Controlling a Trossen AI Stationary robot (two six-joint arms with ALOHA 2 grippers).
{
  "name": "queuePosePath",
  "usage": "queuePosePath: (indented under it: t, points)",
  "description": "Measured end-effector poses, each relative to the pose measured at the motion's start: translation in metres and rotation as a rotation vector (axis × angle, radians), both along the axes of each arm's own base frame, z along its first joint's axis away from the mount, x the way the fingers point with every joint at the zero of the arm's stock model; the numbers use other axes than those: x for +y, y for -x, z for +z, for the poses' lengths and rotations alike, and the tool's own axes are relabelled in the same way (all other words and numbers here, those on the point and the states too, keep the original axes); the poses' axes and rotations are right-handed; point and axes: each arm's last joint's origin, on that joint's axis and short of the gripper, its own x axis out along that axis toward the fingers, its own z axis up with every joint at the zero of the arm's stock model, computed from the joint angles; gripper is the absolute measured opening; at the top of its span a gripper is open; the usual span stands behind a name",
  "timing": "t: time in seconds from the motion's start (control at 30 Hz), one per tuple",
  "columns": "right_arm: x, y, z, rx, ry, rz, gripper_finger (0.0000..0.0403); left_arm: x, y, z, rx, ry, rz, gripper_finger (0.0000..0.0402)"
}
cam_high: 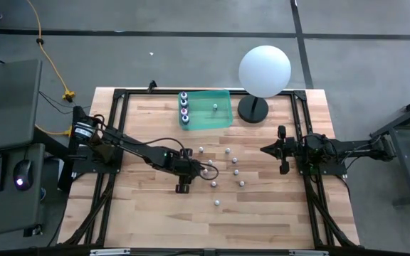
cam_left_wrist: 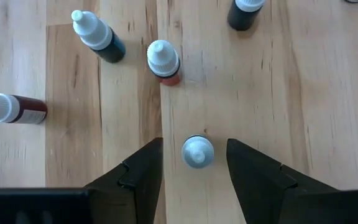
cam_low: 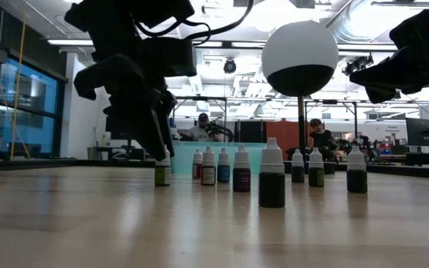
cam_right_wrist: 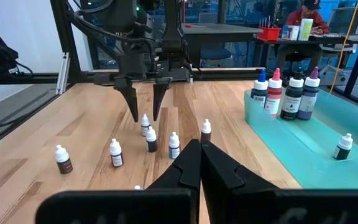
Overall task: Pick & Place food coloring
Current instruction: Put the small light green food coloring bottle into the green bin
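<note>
1. Hovering low over mid-table, the left gripper (cam_left_wrist: 194,171) has its two dark, wedge-shaped fingers spread apart, with one small white-capped bottle (cam_left_wrist: 197,151) standing upright in the gap between them; neither finger is seen touching it.
2. Table (cam_high: 148,213): pale wood planks with visible grain and seams, bordered by a black metal frame; open bare wood lies toward the near edge and beside the left arm.
3. Loose food coloring bottles (cam_high: 228,167) stand scattered mid-table, tiny, round-bodied, dark-filled, with white conical caps; in the low view they form a rough row, all upright; in the left wrist view three more stand near the gripper: a blue-bodied one (cam_left_wrist: 98,37), a red-bodied one (cam_left_wrist: 164,62), a dark brown one (cam_left_wrist: 11,109).
4. Green tray (cam_high: 219,117): translucent, rectangular, low-walled, at the table's far edge; four larger bottles (cam_high: 184,108) stand in a line against one wall, and one small bottle (cam_high: 215,108) stands apart on its floor.
5. White sphere (cam_high: 265,70): smooth, matte, on a thin stem and round black base, just beside the tray.
6. Right gripper (cam_right_wrist: 199,163): raised at the table's right side, well apart from the bottles; its fingers are pressed together with nothing between them.
7. Beyond the table, people sit at desks in the room.
</note>
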Motion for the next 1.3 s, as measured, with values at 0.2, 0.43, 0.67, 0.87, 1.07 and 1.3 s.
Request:
queuePosePath:
  t: [0.2, 0.43, 0.67, 0.87, 1.07, 1.3]
  points:
    - [0.0, 0.0, 0.0, 0.0, 0.0, 0.0, 0.0, 0.0, 0.0, 0.0, 0.0, 0.0, 0.0, 0.0171]
    - [0.0, 0.0, 0.0, 0.0, 0.003, 0.0, 0.0, 0.0, 0.0, 0.0, -0.002, -0.007, 0.005, 0.0171]
    - [0.0, 0.0, 0.0, 0.0, 0.004, 0.0, 0.0, 0.009, -0.001, 0.0, 0.012, 0.029, 0.036, 0.0171]
    - [0.0, 0.0, 0.0, 0.0, 0.004, 0.001, 0.0, 0.012, -0.002, 0.0, 0.013, 0.063, 0.032, 0.0171]
    - [0.0, 0.0, 0.0, 0.0, 0.005, 0.001, 0.0, 0.01, -0.002, 0.0, 0.017, 0.079, 0.017, 0.0171]
    - [0.0, 0.0, 0.0, 0.0, 0.004, 0.001, 0.0, 0.011, -0.002, 0.0, 0.017, 0.079, 0.02, 0.0169]
